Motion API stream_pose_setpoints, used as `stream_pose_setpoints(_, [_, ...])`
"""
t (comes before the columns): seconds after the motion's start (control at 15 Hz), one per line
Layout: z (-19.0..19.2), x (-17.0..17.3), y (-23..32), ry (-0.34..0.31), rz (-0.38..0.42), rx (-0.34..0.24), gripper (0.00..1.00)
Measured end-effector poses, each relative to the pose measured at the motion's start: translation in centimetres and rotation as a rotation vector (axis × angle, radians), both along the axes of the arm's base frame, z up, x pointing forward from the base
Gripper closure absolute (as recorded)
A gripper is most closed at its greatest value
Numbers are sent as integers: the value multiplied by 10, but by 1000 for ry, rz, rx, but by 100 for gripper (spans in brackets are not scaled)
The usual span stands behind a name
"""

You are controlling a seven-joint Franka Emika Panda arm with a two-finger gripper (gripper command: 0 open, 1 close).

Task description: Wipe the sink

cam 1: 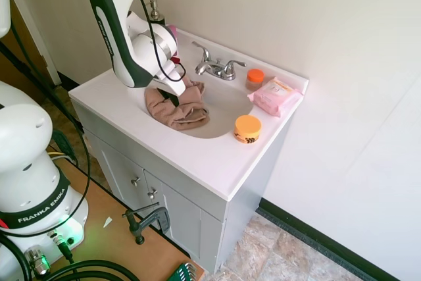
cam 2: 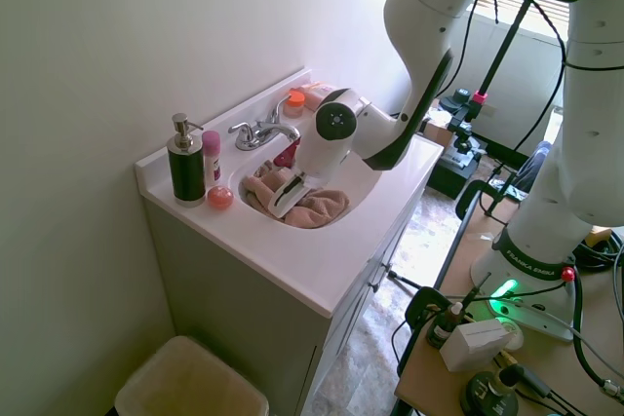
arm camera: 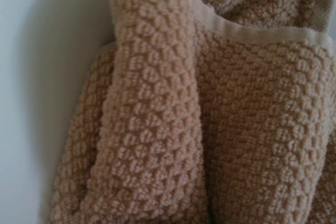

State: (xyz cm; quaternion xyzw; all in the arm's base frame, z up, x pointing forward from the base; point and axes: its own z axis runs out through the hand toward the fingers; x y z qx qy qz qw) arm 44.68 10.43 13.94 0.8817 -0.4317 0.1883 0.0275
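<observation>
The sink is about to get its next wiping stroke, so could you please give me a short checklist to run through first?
1. Towel lies inside the sink: ok.
2. Gripper is down on the towel: ok.
3. Grip on the towel: cannot tell, fingers hidden.
4. Faucet clear of the arm: ok, but close behind the wrist.
5. Orange jar on the basin's rim, near the stroke path: not ok.
6. Towel spread flat: not ok, bunched in folds.
</observation>
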Motion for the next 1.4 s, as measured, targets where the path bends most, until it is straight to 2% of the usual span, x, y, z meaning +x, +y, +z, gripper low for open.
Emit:
stream_pose_setpoints(0.27, [9, 10, 14, 63, -36, 68, 100])
stream_pose_setpoints(0.6, [34, 13, 19, 140, -66, 203, 100])
stream_pose_setpoints(0.8, [46, 12, 15, 179, -61, 287, 100])
stream_pose_setpoints(0.93, [59, 7, 18, 194, -34, 319, 100])
stream_pose_setpoints(1.07, [76, -3, 27, 194, 32, 316, 100])
stream_pose_setpoints(1.2, [94, -17, 41, 181, 106, 284, 100])
stream_pose_setpoints(1.4, [112, -43, 80, 183, 229, 265, 100])
